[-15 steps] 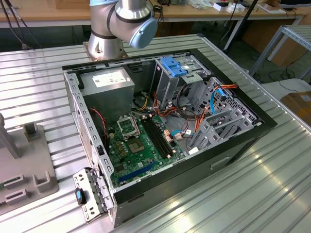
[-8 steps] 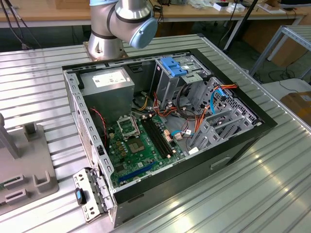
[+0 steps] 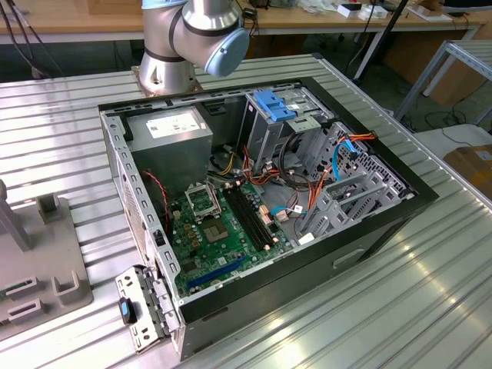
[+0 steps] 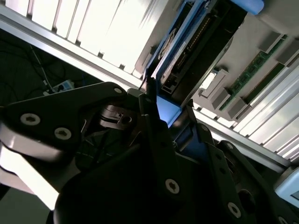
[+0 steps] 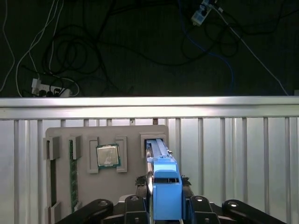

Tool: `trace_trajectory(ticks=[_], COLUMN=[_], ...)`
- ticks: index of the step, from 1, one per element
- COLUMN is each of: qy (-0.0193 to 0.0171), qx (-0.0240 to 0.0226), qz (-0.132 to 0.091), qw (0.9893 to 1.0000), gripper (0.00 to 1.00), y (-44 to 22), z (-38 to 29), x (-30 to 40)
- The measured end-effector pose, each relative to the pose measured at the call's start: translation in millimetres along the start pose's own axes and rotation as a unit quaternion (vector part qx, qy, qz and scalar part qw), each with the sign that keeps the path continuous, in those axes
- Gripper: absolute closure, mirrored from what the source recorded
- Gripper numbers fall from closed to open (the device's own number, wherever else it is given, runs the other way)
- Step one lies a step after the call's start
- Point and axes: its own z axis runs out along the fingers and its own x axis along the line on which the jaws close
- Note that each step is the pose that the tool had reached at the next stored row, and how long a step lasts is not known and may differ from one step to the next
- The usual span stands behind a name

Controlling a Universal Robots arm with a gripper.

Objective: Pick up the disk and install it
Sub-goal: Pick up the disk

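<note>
Gripper (image 5: 167,201) clamped on the disk (image 5: 166,186): in the first wrist view the black fingers (image 5: 198,201) press the blue carrier from both sides. Disk is on edge, thin side to the camera, and runs away from the gripper toward a raised slot holder on a grey tray (image 5: 84,186). Cannot tell whether the disk sits in the slot or hangs just above it.

Second wrist view: gripper (image 4: 169,109) seen from close under. The disk (image 4: 191,51) reaches away from the fingers, dark body with a blue frame along its edge, and the blue end is lodged between the fingers.

On the tray beside the disk: a square processor chip (image 5: 108,155) in its own pocket. Further along is a green memory stick (image 5: 73,172) on edge in a slot. The tray lies on a ribbed metal table (image 5: 233,158), near its edge. Beyond the edge is a dark floor with loose cables (image 5: 93,46).

Exterior view: arm (image 3: 192,38) has its base at the far side of the table (image 3: 384,307). An open computer case (image 3: 307,269) lies on its side, close beside the tray (image 3: 46,254) at the exterior view's left. Inside the case are a green motherboard (image 3: 215,231), a grey power supply (image 3: 169,146) and a silver drive cage topped by a blue bracket (image 3: 274,104).
</note>
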Motion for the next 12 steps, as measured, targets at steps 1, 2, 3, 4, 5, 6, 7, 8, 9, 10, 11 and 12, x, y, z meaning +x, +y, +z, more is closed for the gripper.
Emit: trace_trajectory(ticks=[1, 2, 3, 4, 5, 6, 7, 8, 9, 10, 11, 12], qy=[0.0000, 0.0000, 0.0000, 0.0000, 0.0000, 0.0000, 0.0000, 0.0000, 0.0000, 0.0000, 0.0000, 0.0000], qx=[0.0000, 0.0000, 0.0000, 0.0000, 0.0000, 0.0000, 0.0000, 0.0000, 0.0001, 0.0002, 0.0003, 0.0004], qz=[0.000, 0.000, 0.000, 0.000, 0.000, 0.000, 0.000, 0.000, 0.000, 0.000, 0.000, 0.000], qw=[1.0000, 1.0000, 1.0000, 1.0000, 1.0000, 1.0000, 1.0000, 1.0000, 1.0000, 1.0000, 1.0000, 1.0000], gripper=[0.63, 0.63, 0.63, 0.63, 0.63, 0.63, 0.63, 0.63, 0.63, 0.63, 0.63, 0.63], y=[0.1, 0.2, 0.3, 0.5, 0.6, 0.7, 0.8, 1.0, 1.3, 1.4, 1.6, 1.6], z=[-2.2, -6.2, -9.5, -16.2, -22.2, -25.0, -27.8, -33.0, -44.6, -49.8, -54.3, -57.4], x=[-0.1, -0.2, -0.3, -0.5, -0.7, -0.8, -0.9, -1.0, -1.4, -1.5, -1.7, -1.8])
